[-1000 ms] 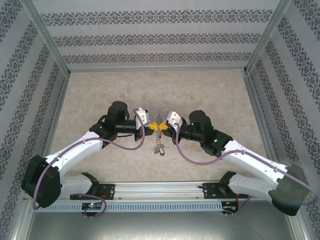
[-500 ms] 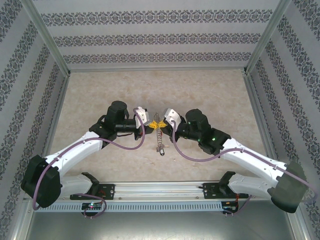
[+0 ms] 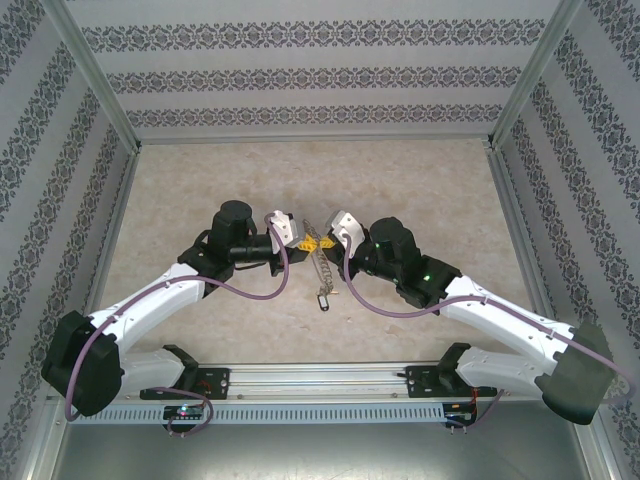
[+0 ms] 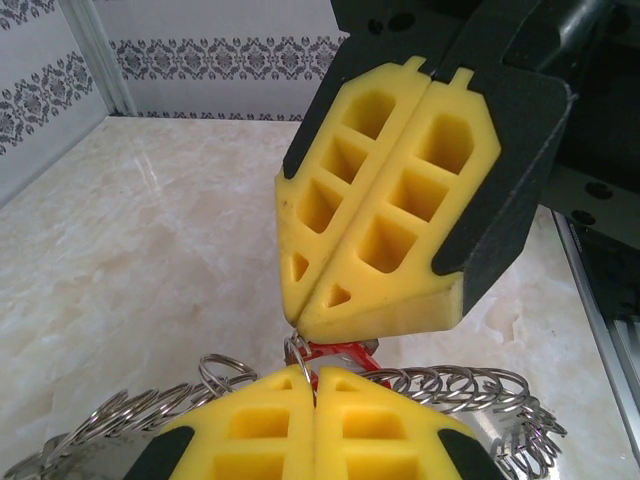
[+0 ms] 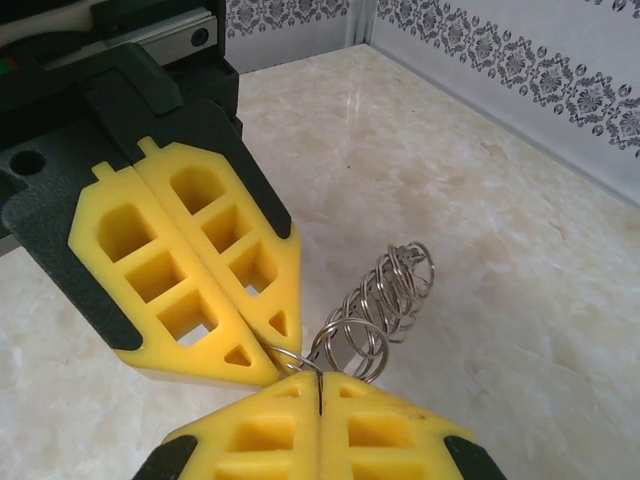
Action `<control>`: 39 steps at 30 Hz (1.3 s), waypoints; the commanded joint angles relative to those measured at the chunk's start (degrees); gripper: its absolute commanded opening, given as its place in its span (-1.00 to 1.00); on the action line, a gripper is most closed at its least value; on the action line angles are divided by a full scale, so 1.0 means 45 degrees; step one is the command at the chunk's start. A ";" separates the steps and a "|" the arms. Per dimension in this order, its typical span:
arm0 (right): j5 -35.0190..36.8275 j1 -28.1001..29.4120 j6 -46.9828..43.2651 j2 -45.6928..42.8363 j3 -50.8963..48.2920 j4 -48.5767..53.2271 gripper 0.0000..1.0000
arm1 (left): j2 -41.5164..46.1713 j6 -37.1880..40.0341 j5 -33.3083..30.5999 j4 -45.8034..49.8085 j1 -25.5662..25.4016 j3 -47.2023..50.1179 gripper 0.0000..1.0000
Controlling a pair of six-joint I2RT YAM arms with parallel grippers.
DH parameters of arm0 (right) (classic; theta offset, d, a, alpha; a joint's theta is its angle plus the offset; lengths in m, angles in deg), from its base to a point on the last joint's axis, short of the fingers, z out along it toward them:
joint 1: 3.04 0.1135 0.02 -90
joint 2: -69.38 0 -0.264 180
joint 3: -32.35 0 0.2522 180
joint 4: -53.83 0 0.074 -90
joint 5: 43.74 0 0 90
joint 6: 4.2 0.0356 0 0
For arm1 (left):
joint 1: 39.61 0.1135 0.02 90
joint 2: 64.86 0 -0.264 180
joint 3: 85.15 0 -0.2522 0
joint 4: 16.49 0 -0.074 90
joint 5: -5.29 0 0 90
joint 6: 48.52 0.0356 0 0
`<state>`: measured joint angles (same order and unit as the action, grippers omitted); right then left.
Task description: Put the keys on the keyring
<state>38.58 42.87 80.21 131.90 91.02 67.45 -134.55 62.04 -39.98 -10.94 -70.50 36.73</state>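
Pale tabletop (image 3: 200,180); left gripper (image 4: 315,388), right gripper (image 5: 318,388) tight-jawed, apparently on keyring (image 5: 385,290).

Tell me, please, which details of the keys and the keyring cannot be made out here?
Red-tagged key, left wrist view: mostly covered by the shut left hand and right hand; blade unseen.
Keyring, same view: partly hidden by the fingertips.
Small key at the chain's lower end, top view: too small to make out its teeth.
What each hand pinches, right wrist view: hidden inside the closed grips.
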 commanded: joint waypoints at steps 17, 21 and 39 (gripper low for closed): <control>0.0216 -0.0972 0.2069 -0.0476 0.0572 -0.0219 -1.00 | 0.0606 -0.0678 -0.0728 -0.1830 -0.0220 0.1116 -1.00; 0.0735 -0.0891 0.1996 -0.0406 0.1053 0.0146 -1.00 | 0.0547 -0.1303 -0.1330 -0.2985 -0.0206 0.1690 -1.00; 0.0509 -0.0339 0.0609 0.0213 0.1894 0.0603 -1.00 | -0.0323 -0.0407 -0.0832 -0.1526 -0.0205 0.1149 -0.85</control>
<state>38.42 41.73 84.41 133.67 96.16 73.30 -135.10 57.78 -45.42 -24.82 -71.49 43.11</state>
